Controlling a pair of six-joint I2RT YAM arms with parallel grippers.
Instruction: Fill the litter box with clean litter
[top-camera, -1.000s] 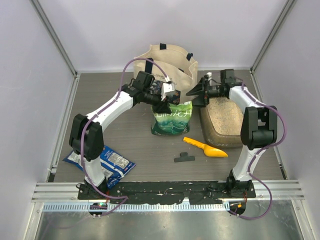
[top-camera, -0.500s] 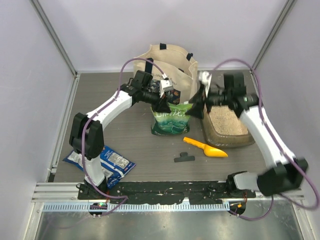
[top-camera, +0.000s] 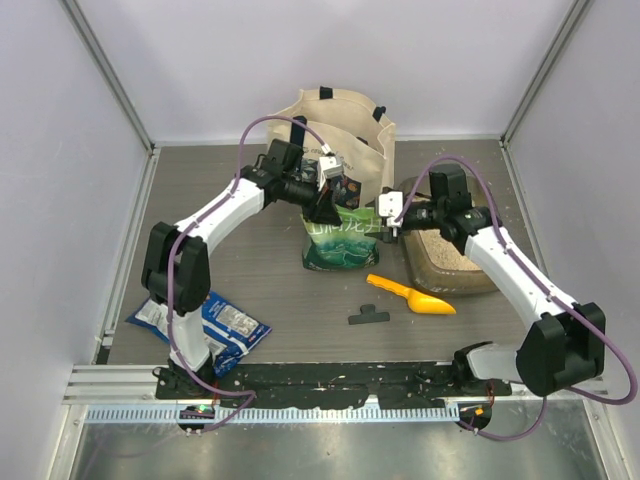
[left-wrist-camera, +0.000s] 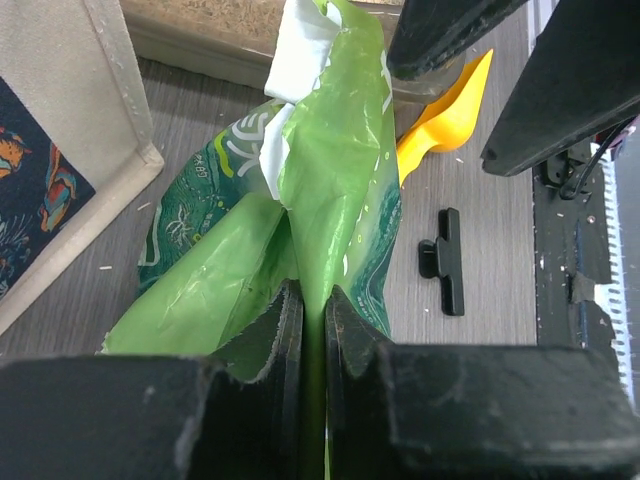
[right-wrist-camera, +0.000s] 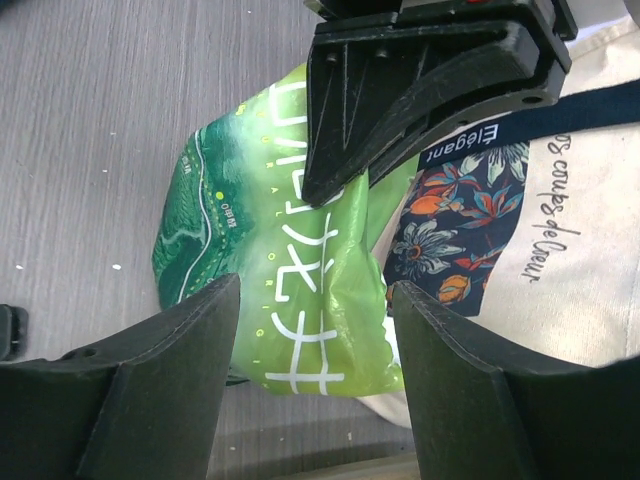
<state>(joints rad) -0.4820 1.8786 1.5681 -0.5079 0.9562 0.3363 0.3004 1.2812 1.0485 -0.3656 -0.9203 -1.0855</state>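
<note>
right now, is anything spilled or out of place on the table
Yes: a few tiny pale specks lie scattered on the table around the green pouch. The blue snack bag lies off alone at the near left edge.

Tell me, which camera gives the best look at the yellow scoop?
The top external view: the yellow scoop lies whole there, handle and bowl both visible, close to the litter box. The left wrist view catches only part of it past the green pouch. The right wrist view misses it.
</note>
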